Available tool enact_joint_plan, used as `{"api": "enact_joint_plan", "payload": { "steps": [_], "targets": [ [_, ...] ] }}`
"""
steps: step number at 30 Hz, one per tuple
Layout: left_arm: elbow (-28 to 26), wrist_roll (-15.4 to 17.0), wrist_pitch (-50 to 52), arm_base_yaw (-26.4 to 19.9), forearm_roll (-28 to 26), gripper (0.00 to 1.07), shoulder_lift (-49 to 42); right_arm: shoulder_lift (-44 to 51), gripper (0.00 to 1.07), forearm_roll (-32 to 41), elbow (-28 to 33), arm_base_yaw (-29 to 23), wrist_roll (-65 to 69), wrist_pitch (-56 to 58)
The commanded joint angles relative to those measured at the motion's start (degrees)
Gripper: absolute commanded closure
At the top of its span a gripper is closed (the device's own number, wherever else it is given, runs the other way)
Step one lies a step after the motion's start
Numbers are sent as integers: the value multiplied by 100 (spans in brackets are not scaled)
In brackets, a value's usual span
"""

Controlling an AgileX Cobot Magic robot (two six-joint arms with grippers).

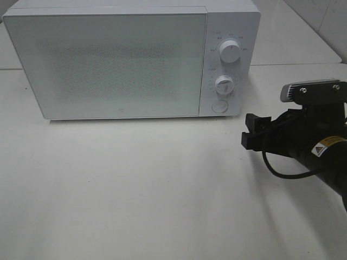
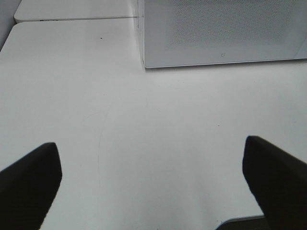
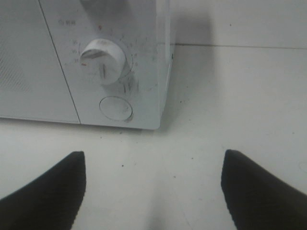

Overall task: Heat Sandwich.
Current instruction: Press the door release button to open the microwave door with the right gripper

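A white microwave stands at the back of the table with its door shut. Two round knobs and a round button sit on its right panel. The sandwich is out of view. My right gripper hovers to the right of the microwave's lower right corner, open and empty, facing the lower knob and the button. My left gripper is open over bare table, with the microwave's left front corner ahead of it. The left arm does not show in the exterior high view.
The white table runs wide in front of the microwave. A black cable loops under the right arm. A seam to another table top lies behind the microwave's left side.
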State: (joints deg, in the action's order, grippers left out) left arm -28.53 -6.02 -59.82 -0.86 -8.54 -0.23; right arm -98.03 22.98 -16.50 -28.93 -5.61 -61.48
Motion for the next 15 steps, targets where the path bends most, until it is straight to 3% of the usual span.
{"api": "enact_joint_plan", "payload": {
  "steps": [1,6,15],
  "targets": [
    [23,34,46,-6,-6,9,-115,-155,32,453,-166,-361,-304,-80],
    [23,34,46,-6,-6,9,-115,-315,32,928,-435,-716,-493,34],
    [23,34,46,-6,-6,9,-115,-435,32,1232,-533,-842,-464,69]
  ]
}}
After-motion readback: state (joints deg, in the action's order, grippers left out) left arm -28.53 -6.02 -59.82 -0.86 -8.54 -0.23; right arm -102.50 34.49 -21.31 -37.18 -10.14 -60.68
